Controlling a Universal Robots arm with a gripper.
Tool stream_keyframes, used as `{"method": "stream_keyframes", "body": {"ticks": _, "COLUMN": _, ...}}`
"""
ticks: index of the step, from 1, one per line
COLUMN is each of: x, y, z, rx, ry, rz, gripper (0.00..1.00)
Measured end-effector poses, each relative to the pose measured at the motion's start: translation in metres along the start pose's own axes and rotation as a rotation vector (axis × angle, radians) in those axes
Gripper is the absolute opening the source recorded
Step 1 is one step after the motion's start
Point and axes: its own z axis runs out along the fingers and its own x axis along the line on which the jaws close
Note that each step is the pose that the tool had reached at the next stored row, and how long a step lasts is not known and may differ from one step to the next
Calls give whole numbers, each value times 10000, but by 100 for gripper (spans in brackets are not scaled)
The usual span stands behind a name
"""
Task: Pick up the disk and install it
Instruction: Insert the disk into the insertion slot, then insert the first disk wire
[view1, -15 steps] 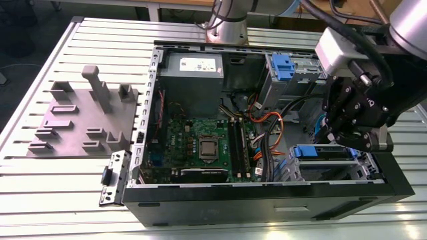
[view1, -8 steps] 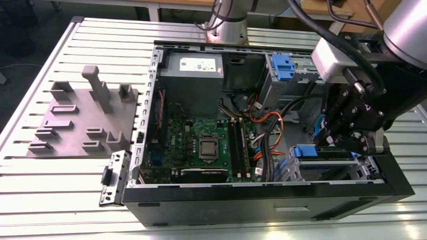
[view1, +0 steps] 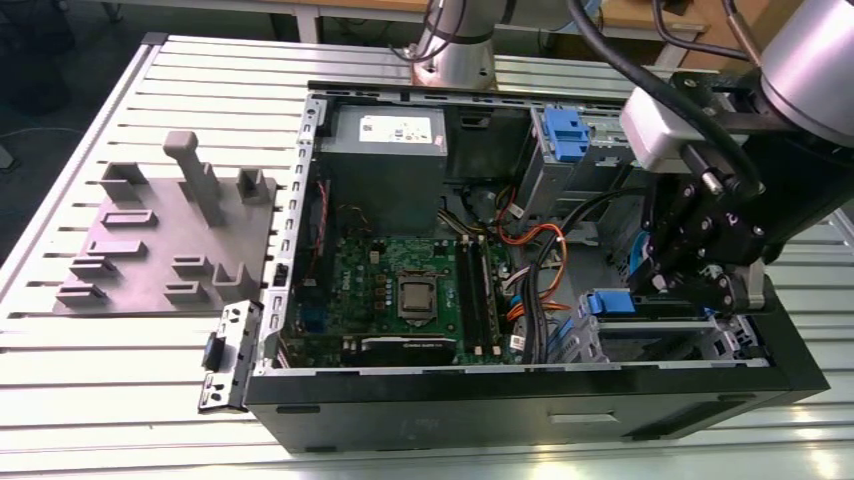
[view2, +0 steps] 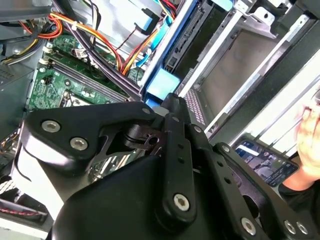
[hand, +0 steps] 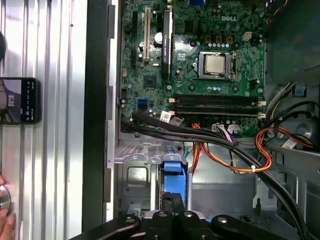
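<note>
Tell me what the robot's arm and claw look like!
The arm is a shiny silver tube with black cables looped beside it. A pale grey block sits at the wrist. The gripper is black, built from flat jointed metal links held by round silver bolts.

Matt black metal gripper (view1: 697, 262); glossy blue plastic bracket (hand: 174, 179); dull grey sheet-metal drive cage (hand: 135, 175); ribbed brushed-metal table (view1: 120, 350).

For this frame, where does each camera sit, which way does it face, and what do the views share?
Exterior view: off the arm, raised, looking down into the open computer case; the arm and gripper hang over the drive cage.
First wrist view: on the arm, looking down at the motherboard and the disk.
Second wrist view: on the arm, looking obliquely past gripper linkage.
Shared: all show the motherboard and orange cables.
</note>
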Motion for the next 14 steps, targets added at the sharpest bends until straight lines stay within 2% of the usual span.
{"method": "stream_keyframes", "body": {"ticks": 2, "x": 1, "y": 1, "z": 37, "rx": 7, "ry": -23, "rz": -9, "gripper": 11}}
{"method": "stream_keyframes", "body": {"ticks": 7, "x": 3, "y": 2, "z": 118, "rx": 9, "ry": -36, "rz": -12, "gripper": 11}}
{"method": "stream_keyframes", "body": {"ticks": 14, "x": 3, "y": 2, "z": 131, "rx": 8, "ry": -34, "rz": -12, "gripper": 11}}
